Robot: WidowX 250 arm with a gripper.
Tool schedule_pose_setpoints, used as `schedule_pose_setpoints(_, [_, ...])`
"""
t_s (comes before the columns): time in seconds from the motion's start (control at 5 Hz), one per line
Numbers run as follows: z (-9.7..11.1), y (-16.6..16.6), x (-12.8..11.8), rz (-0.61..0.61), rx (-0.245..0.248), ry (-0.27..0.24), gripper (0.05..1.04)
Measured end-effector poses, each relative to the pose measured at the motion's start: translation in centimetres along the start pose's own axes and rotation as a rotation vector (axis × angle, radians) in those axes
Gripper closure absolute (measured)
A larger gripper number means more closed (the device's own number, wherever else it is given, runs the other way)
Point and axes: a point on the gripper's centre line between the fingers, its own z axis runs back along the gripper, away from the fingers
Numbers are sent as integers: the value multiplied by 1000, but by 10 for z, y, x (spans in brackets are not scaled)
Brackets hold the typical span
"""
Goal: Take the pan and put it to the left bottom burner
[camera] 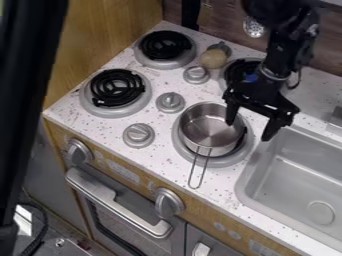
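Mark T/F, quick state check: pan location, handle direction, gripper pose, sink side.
1. The handle of the pan points toward the counter's front edge. True.
2. The pan sits on the left bottom burner. False: it is on the right bottom burner.
3. The gripper has its fingers spread apart. True.
4. The gripper hangs over the left top burner. False: it is at the pan's right side.
5. The sink is left of the pan. False: right.

Spread tool (pixel 249 131) at silver pan (pixel 206 129) (wire-handled) on front right burner (pixel 233 159)
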Motion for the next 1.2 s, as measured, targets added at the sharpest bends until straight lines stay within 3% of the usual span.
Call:
schedule_pose_setpoints(0.4, [-20,2,5,45,-85,20,113])
schedule_pose_setpoints(0.8, [-24,7,4,12,-55,26,687])
schedule_pose_setpoints(1.0, [-25,9,4,-17,-44,25,917])
schedule_pose_setpoints(1.2, [-20,16,7,-77,-4,-1,1007])
